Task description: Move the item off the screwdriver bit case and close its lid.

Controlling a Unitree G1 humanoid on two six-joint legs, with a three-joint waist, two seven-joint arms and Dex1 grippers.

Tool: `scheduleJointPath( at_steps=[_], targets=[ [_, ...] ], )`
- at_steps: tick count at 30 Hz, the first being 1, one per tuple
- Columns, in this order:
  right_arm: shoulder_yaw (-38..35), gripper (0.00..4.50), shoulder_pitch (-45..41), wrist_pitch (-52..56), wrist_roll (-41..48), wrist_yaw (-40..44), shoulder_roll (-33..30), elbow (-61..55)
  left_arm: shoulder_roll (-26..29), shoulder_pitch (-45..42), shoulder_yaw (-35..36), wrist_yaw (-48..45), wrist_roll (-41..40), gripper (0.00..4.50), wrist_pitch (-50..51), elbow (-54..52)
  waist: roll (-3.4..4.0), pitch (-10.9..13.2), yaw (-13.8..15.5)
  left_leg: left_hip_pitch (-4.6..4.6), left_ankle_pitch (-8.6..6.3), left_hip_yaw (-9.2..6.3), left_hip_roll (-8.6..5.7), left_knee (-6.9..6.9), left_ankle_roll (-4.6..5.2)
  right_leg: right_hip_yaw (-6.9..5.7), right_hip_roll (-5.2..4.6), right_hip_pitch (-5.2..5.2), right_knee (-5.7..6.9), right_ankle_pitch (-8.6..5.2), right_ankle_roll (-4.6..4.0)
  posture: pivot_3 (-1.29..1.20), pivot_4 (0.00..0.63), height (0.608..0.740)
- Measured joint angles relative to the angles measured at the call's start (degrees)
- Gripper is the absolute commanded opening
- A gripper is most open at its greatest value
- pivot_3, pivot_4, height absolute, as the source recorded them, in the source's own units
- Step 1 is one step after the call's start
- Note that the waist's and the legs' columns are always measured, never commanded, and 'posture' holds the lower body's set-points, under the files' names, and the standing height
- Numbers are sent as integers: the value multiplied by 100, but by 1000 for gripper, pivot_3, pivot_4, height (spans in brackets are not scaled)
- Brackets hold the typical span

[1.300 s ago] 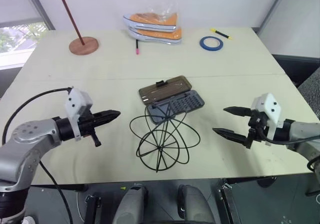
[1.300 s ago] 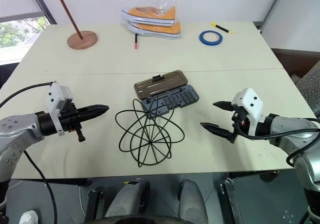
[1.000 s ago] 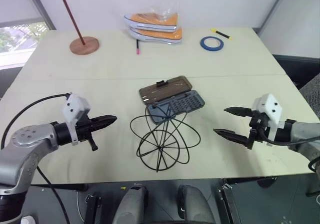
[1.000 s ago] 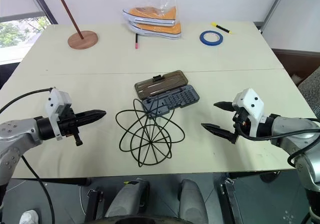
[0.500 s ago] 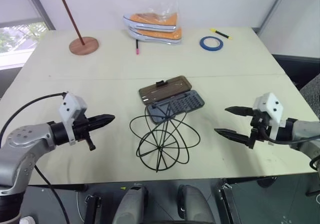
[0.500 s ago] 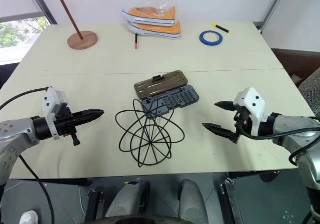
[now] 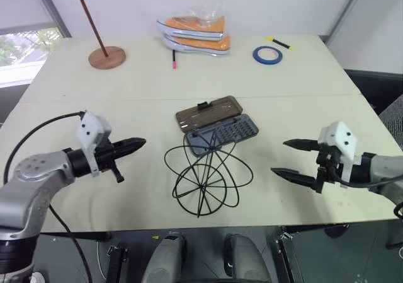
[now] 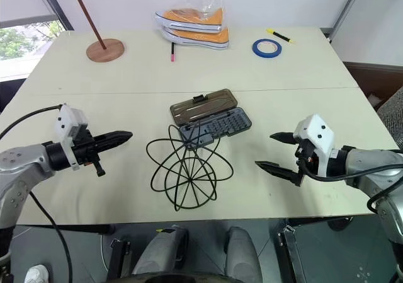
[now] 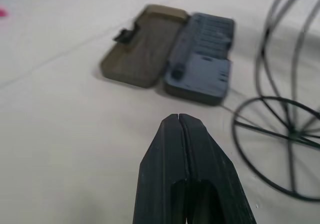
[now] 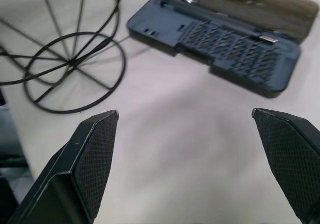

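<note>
In the left eye view, the screwdriver bit case [image 7: 221,133] lies open in the middle of the worktop [image 7: 283,81], with the lid [image 7: 208,112] folded flat on the far side. The item [image 7: 208,176], a globe of thin wire hoops, stands at the near side and leans over the near left corner of the case. The left gripper [image 7: 135,145] points at it from the left, its fingers pressed together, well apart from the wire.

In the right eye view, the right gripper [image 8: 275,150] waits on the right of the case with its fingers spread wide, holding nothing.

In the left wrist view, the closed fingers [image 9: 186,169] aim toward the open case, and the hoops are just beside it.

In the right wrist view, the two spread fingers [image 10: 90,154] frame bare table, short of the case and the wire frame; neither touches them.

I judge that nothing is done yet: the item must first be moved away, then the lid must be closed.
</note>
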Motion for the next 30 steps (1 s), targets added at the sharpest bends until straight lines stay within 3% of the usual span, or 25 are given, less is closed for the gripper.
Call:
scheduleJointPath(
  at_steps=[5,12,24,26,30],
  targets=[
    [-7,4454,109,249,484,142,-52,-572,-155,-283,-259,114,278,0,-209,344,-1,0,-21,4,0,1,3,0,0,0,3,0,1,2,1,0,150,740],
    [345,4454,-404,583,1105,-339,280,-981,-309,-581,-462,122,563,0,-445,686,-2,1,-11,1,0,0,2,1,0,0,2,0,1,8,11,0,150,740],
    [1144,4454,-642,649,1203,-687,620,-1050,-315,-603,-586,114,829,0,-562,834,-2,0,-17,1,0,-1,2,2,0,-1,3,-2,1,12,18,0,150,740],
    [1206,3666,-717,647,1177,-743,654,-1036,-308,-599,-585,113,874,0,-572,834,-2,0,-15,1,0,-1,2,2,0,0,3,-2,1,12,18,0,150,740],
    [1359,1671,-869,640,1131,-844,773,-1032,-306,-595,-585,112,911,0,-610,836,-2,0,-13,1,0,-2,2,2,0,-1,3,-2,1,12,18,0,150,740]
  ],
)
